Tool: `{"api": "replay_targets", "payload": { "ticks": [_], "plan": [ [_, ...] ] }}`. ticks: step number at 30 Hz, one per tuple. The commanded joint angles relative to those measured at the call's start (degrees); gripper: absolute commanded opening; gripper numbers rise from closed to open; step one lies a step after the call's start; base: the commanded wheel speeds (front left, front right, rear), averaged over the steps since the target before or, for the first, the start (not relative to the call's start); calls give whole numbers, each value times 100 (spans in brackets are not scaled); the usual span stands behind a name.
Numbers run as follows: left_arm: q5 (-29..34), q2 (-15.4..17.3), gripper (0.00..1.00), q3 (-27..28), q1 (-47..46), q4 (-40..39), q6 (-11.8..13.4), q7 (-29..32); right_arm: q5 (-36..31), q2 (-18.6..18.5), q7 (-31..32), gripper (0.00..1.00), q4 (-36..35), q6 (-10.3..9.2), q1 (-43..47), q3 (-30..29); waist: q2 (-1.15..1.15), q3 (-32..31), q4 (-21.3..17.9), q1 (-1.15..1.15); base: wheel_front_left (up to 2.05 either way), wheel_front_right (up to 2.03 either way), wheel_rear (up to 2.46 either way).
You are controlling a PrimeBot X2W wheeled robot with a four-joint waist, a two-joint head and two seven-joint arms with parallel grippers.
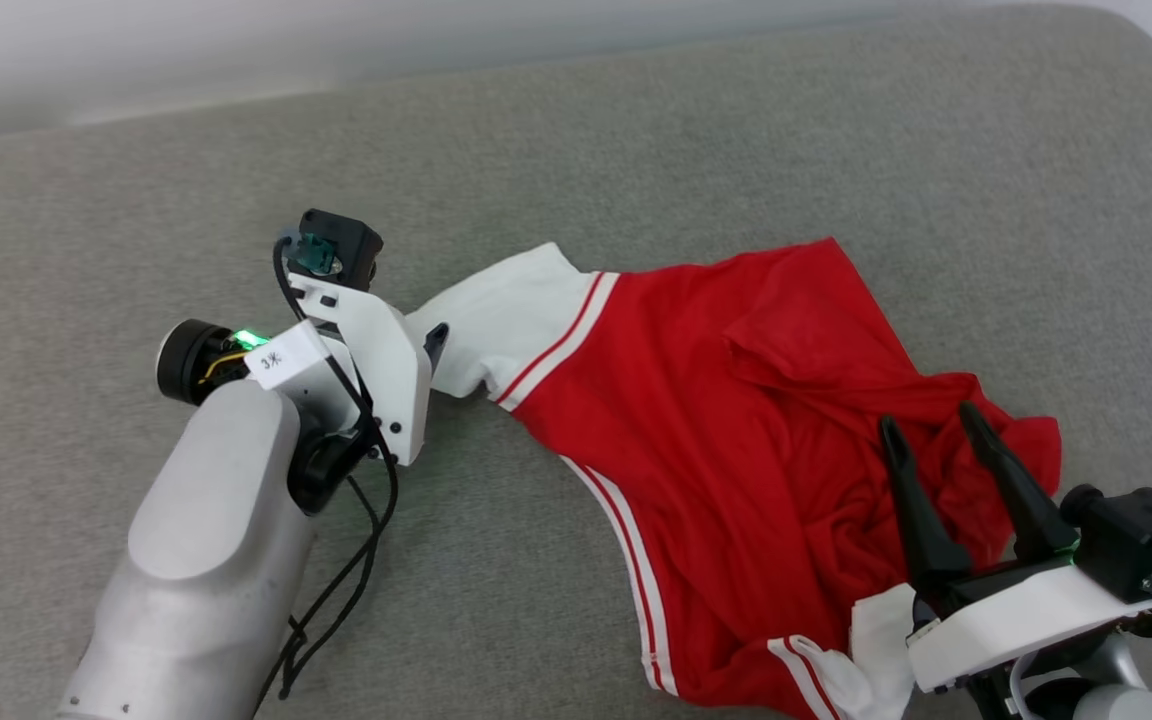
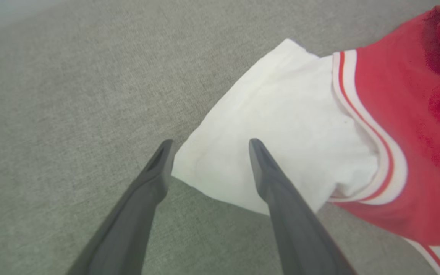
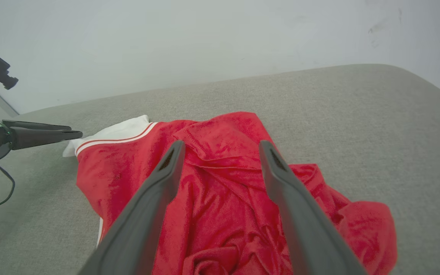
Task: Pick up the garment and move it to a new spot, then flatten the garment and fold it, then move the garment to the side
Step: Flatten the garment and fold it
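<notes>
We see the garment (image 1: 736,400) lying rumpled on the grey cushion (image 1: 636,150), right of centre in the head view. Its red body is bunched into folds at the right end, and one white sleeve (image 2: 281,126) is stretched out towards the left.

The left gripper (image 2: 208,143) is at that sleeve with its two fingers spread wide and nothing clamped between them. In its wrist view one fingertip (image 2: 165,147) sits just at the sleeve's outer corner and the other lies over the white cloth (we cannot tell whether either one presses on the fabric). The red-white striped trim (image 2: 361,126) runs just beyond, where sleeve meets body.

The right gripper (image 1: 926,420) stands over the crumpled red folds, fingers likewise well apart and gripping nothing. The tips point across the cloth, and we cannot tell if they touch it. A second white sleeve (image 1: 866,650) lies by this gripper's base, at the garment's near edge.
</notes>
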Motion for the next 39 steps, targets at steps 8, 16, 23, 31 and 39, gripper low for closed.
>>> {"api": "replay_targets", "payload": {
  "ticks": [8,16,23,31,39],
  "plan": [
    [-184,102,100,-399,-219,1002,-52,1001,212,51,-192,100,284,-2,-173,63,0,390,-354,-1,0,0,0],
    [-639,63,0,-1090,-44,1310,-83,1444,321,53,-307,100,432,-2,-268,106,0,343,-346,-1,0,0,0],
    [-566,450,0,-887,-212,1125,75,369,396,52,-266,100,532,-2,-154,6,0,82,-233,-1,0,0,0],
    [-681,727,0,-515,315,632,396,-498,445,50,-180,100,586,-2,42,-175,0,-318,62,-1,0,0,0],
    [-960,1153,0,-45,1591,-433,962,-717,393,50,27,100,507,-2,282,-375,0,-702,538,-1,0,0,0]
  ]
}}
